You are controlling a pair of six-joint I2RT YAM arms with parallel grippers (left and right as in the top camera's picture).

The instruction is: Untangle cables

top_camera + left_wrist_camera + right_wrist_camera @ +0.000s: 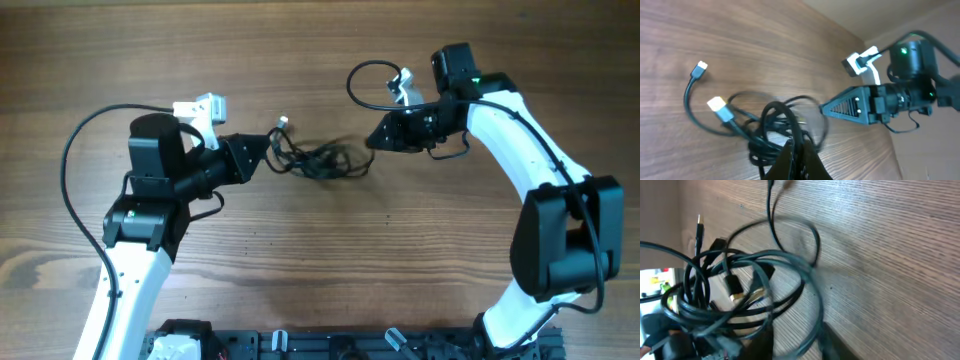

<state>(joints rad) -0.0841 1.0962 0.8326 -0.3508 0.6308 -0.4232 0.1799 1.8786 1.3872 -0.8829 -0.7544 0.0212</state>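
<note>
overhead / cables: dark tangle of cables mid-surface; long axis runs 9 to 3 o'clock, straight along the line between your two arms.
overhead / left end effector: left end effector sits at the tangle's 9 o'clock end, tip touching the cords.
overhead / right end effector: right end effector points in from about 2 o'clock, just beside the tangle's far end. It is rolled on its side, so you cannot read the jaw gap from above.
overhead / nearer arm: left is on the cords; right is near but not clearly touching.
left wrist / grip: fingers read as one closed wedge at 6 o'clock, clamped on a strand of the cables, which fan out toward 12 o'clock.
left wrist / free ends: gold plug and silver plug lie loose at 9 to 10 o'clock of the knot.
left wrist / right arm: seen side-on at 3 o'clock of the tangle, tip close to a loop; open or closed, cannot tell.
right wrist / cables: loops fill the left half, blurred; one strand drops toward 6 o'clock.
right wrist / grip: dark shapes at the bottom edge are too blurred; jaw state cannot be told.
next move (judgement): left anchors, so you likely bring the right onto the 3 o'clock loop and pull along the long axis.
</note>
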